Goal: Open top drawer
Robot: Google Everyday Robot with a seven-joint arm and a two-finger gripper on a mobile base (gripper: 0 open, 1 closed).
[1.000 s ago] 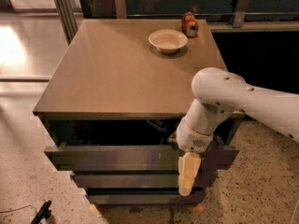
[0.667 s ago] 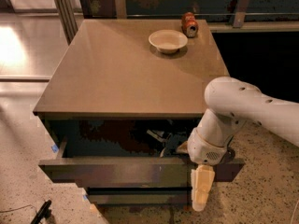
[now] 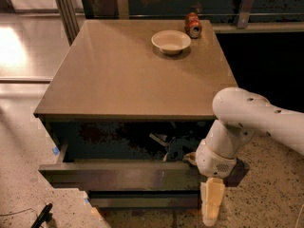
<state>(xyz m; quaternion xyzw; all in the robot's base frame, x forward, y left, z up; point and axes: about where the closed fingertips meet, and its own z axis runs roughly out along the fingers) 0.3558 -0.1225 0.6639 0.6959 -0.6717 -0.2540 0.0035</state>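
Clearly the top drawer stands well out from under the table top, at 6 o'clock in the view. The gripper hangs at 5 o'clock by the drawer's right front corner, pointing down; it is spread wide open. As I judge it, a pull from so far off-centre could skew and jam the drawer, or slip off its handleless front.
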